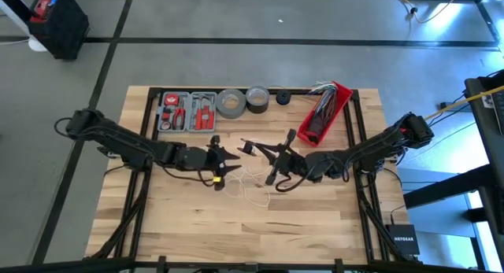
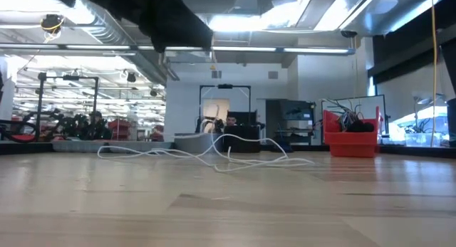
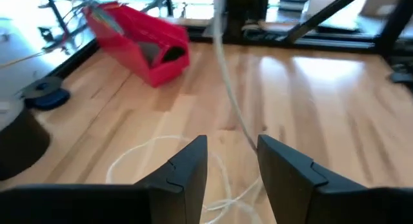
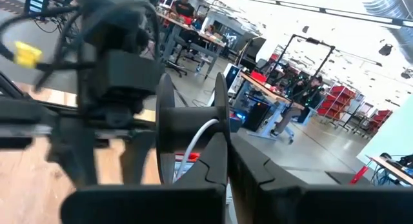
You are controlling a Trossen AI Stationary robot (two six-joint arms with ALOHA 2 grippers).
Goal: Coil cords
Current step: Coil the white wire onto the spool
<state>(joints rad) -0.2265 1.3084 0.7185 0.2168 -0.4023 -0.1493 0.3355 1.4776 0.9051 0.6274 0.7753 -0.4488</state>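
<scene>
My right tool (image 1: 277,164) grips a black plastic spool wound with thin white cord (image 1: 253,190), slack on the wooden counter (image 1: 315,226) mid-centre. Left tool (image 1: 228,164) released beside it. Light, limp; best pinched near the spool.
</scene>
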